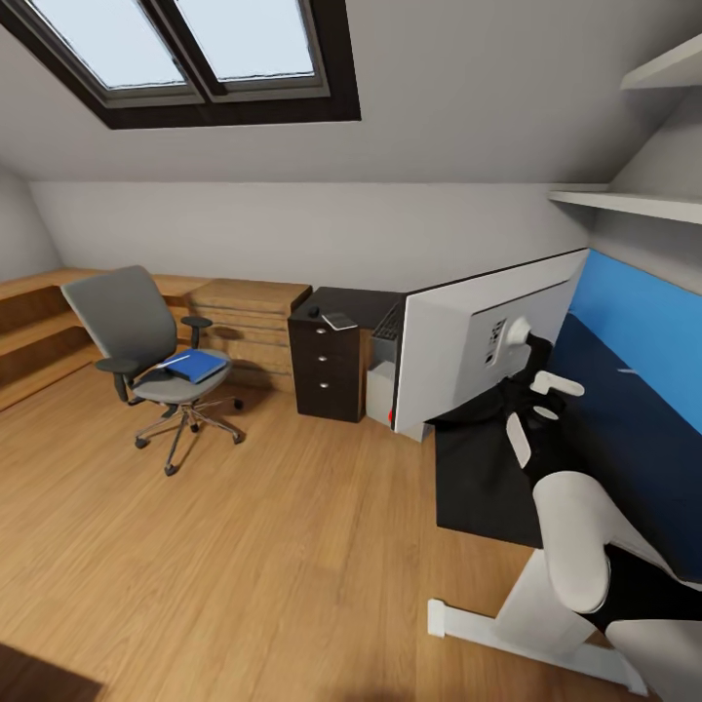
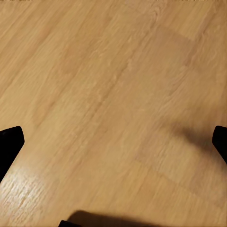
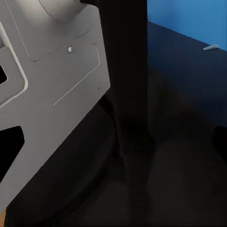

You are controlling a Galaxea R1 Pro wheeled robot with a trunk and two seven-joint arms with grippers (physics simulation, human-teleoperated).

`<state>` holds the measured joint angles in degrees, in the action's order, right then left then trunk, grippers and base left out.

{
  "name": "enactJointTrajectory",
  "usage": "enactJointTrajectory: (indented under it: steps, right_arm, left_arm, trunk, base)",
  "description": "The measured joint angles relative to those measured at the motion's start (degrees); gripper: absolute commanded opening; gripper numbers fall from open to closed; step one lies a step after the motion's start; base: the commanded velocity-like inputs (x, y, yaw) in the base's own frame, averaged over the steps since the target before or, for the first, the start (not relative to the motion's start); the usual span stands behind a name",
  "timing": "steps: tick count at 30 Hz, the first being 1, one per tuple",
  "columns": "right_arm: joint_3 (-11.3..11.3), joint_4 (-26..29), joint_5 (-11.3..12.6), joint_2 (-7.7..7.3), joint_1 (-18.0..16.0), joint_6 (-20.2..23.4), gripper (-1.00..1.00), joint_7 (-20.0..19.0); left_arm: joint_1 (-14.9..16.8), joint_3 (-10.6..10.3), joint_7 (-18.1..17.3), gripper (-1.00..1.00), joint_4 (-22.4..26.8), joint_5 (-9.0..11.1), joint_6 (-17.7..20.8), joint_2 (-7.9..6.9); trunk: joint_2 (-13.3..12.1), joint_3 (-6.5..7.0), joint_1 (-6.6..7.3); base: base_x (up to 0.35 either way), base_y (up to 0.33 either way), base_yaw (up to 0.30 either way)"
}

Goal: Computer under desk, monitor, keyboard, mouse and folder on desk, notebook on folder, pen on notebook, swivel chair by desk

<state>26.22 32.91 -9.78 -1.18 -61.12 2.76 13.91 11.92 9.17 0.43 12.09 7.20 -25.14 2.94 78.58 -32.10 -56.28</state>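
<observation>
The right arm (image 1: 575,546) reached beside the monitor's (image 1: 483,341) back on the black tabletop (image 1: 483,478); its gripper's opening could not be told. The left gripper (image 2: 113,142) spread wide above wooden floor (image 2: 104,85). The blue folder (image 1: 195,366) lay on the swivel chair (image 1: 146,341), well apart.

folder (image 1: 195,366) on swivel chair (image 1: 146,341) | chair left of desk (image 1: 341,302) | monitor (image 1: 478,341) on desk

Right arm (image 1: 575,546) has smooth white rounded shells; black joints; black fingertips (image 2: 10,142).
</observation>
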Motion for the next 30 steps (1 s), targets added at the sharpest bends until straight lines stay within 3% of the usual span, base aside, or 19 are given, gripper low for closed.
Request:
enactJointTrajectory:
  steps: [9,30]
  right_arm:
    - [0.00,-1.33,0.07,-1.07,0.00,-0.25,1.00,0.01]
    - [0.16,-1.55,0.09,-1.73,0.00,-0.30,1.00,0.01]
  left_arm:
    - [0.00,0.00,-0.02,1.00,-0.01,0.00,0.00,-0.04]
    - [0.00,0.00,-0.03,1.00,-0.02,0.00,0.01,-0.13]
  trunk:
    - [0.00,0.00,0.01]
    - [0.00,0.00,0.02]
  base:
    - [0.079,-0.029,0.000]
    - [0.062,-0.035,0.000]
